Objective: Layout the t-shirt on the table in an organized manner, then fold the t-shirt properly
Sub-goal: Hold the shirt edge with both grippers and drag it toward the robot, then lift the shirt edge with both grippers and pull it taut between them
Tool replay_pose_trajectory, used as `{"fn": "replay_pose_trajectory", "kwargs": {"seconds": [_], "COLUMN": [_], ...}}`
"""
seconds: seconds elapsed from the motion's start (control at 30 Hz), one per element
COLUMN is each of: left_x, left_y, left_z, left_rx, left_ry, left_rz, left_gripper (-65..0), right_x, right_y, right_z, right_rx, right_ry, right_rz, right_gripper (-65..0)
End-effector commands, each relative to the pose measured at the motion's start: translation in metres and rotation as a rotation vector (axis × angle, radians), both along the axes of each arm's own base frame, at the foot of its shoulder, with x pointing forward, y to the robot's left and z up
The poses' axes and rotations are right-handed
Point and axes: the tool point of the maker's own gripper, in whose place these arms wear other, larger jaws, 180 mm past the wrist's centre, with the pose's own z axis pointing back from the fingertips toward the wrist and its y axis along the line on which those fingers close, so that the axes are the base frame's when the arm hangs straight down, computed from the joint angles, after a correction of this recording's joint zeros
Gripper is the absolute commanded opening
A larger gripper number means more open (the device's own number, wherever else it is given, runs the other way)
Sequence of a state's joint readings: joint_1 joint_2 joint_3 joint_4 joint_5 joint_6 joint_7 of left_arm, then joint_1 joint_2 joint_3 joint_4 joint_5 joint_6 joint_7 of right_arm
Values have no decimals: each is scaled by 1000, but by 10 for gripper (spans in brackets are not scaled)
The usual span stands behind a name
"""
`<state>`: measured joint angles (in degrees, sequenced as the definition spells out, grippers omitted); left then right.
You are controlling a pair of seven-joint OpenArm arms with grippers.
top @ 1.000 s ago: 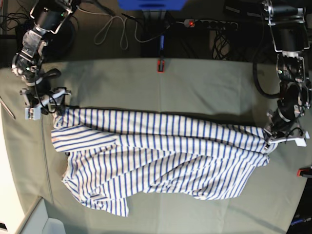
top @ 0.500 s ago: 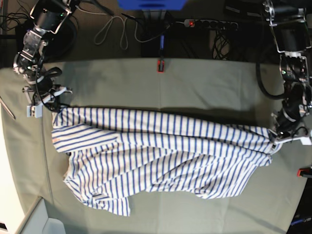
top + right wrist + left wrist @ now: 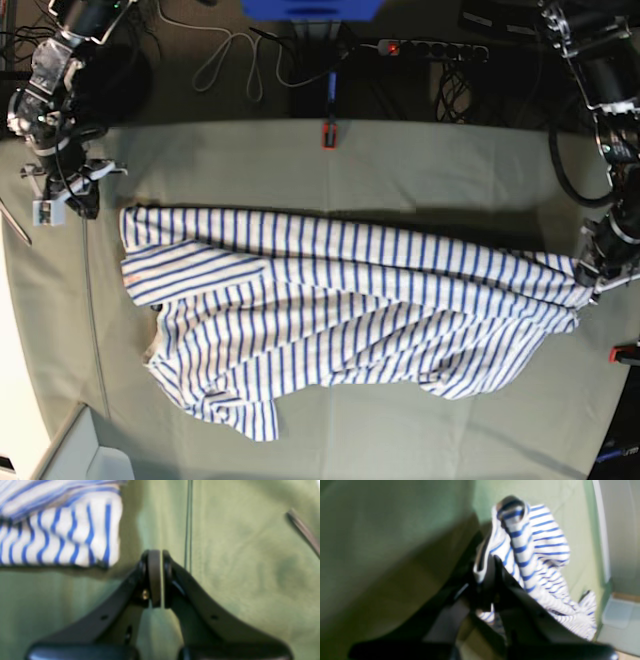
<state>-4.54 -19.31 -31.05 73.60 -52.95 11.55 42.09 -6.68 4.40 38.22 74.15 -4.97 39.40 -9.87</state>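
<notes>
The white t-shirt (image 3: 340, 310) with thin blue stripes lies stretched lengthwise across the pale green table (image 3: 400, 170), still rumpled along its near edge. My left gripper (image 3: 592, 278) is at the base view's right, shut on the shirt's end; in the left wrist view the black fingers (image 3: 492, 580) pinch a bunch of striped cloth (image 3: 537, 542). My right gripper (image 3: 68, 192) is at the base view's left, just off the shirt's far-left corner. In the right wrist view it (image 3: 158, 577) is shut on nothing, with the shirt's corner (image 3: 62, 530) up and to its left.
A red clamp (image 3: 329, 134) sits at the table's far edge and another (image 3: 626, 352) at the right edge. Cables and a power strip (image 3: 430, 48) lie beyond the far edge. A thin dark rod (image 3: 302, 530) lies on the cloth near my right gripper.
My right gripper has closed and moved up and away from the shirt's corner. My left gripper has drawn the shirt toward the base view's right.
</notes>
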Motion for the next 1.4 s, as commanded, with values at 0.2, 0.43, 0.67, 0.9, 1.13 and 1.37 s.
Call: {"fn": "replay_pose_trajectory", "kwargs": {"seconds": [0.2,0.43,0.67,0.9,1.13,1.37], "left_x": [-15,-16,-15,-19,-32,-30], "left_y": [11,11,11,13,13,8], "left_z": [5,4,4,-6,-16,1], "left_rx": [28,30,31,16,17,41], "left_ry": [-5,-1,-1,24,56,17], "left_rz": [11,11,11,20,20,-6], "left_gripper": [-649,-649,-649,-649,-649,-649], "right_x": [-7,6,25,20,5,19], "right_y": [5,38,53,60,51,31], "right_z": [15,12,2,-27,-22,54], "right_rx": [22,49,99,167,135,-25], "right_ry": [-62,-62,-60,9,9,-164], "right_rz": [-2,84,99,83,76,87], "right_gripper": [-650,-412,-265,-323,-640,-650]}}
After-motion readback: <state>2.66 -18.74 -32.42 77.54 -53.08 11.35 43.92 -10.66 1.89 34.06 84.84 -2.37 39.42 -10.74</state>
